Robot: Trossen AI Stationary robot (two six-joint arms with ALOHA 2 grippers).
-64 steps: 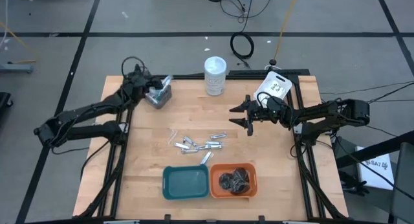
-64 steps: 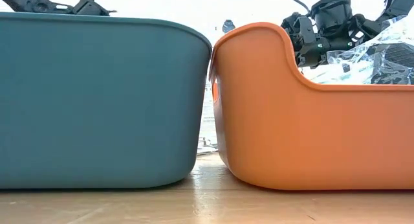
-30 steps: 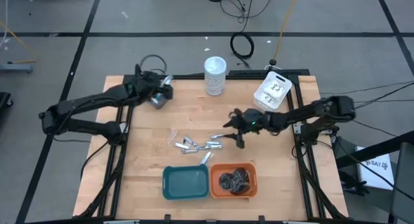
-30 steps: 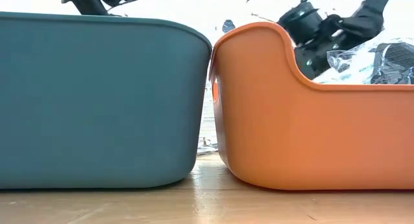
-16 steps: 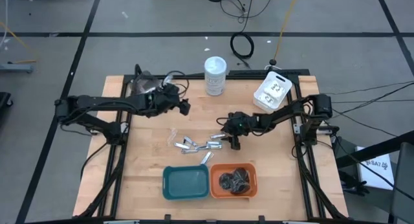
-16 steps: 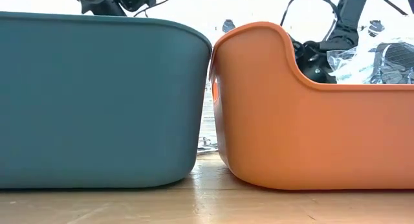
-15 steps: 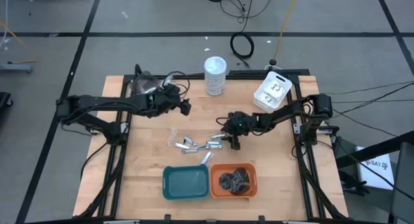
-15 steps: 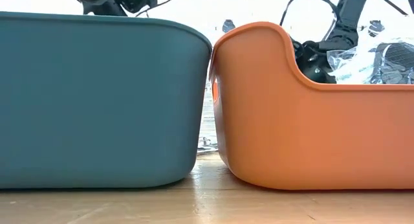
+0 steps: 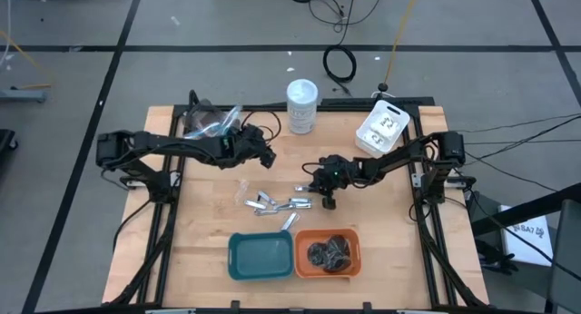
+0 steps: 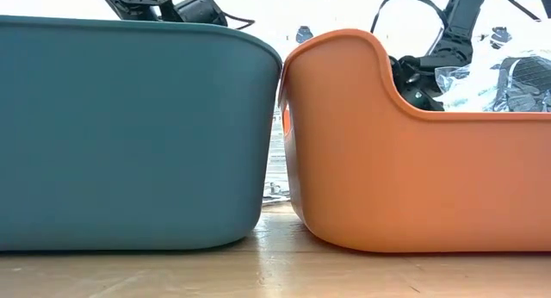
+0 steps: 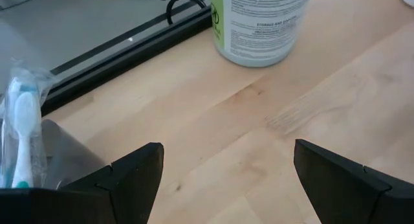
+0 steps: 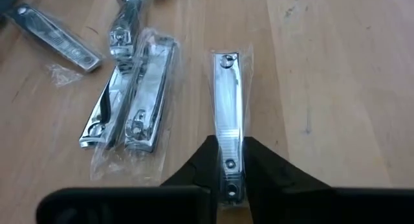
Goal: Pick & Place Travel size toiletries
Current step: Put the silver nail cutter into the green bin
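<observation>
Several slim silver nail clippers in clear wrap (image 9: 272,203) lie loose on the wooden table's middle. My right gripper (image 9: 316,187) sits low at the right end of this group, shut on one wrapped clipper (image 12: 227,101). Two more clippers (image 12: 139,101) lie side by side next to it. Dark round bundles in clear wrap (image 9: 329,252) fill the orange tray (image 9: 356,260). My left gripper (image 9: 263,155) hovers open over bare wood, just past the far side of the group, with nothing between its fingers (image 11: 136,172). My right gripper pinches the clipper's two long sides near one end (image 12: 229,160) between its two fingers. The fingers come slanting down from the table's right side and lie along the clipper. The clipper lies flat on the wood, its other end (image 12: 226,59) pointing away from the fingers.
A teal tray (image 9: 238,260) stands left of the orange one at the near edge. A tall white-lidded jar (image 9: 302,105) and a white printed box (image 9: 383,128) stand at the far edge. A grey holder with a wrapped toothbrush (image 11: 22,127) is at the far left.
My left gripper has swung from the far left corner toward the table's middle, staying open. My right gripper has moved a little toward the left edge and down to the clippers, and has shut on one of them.
</observation>
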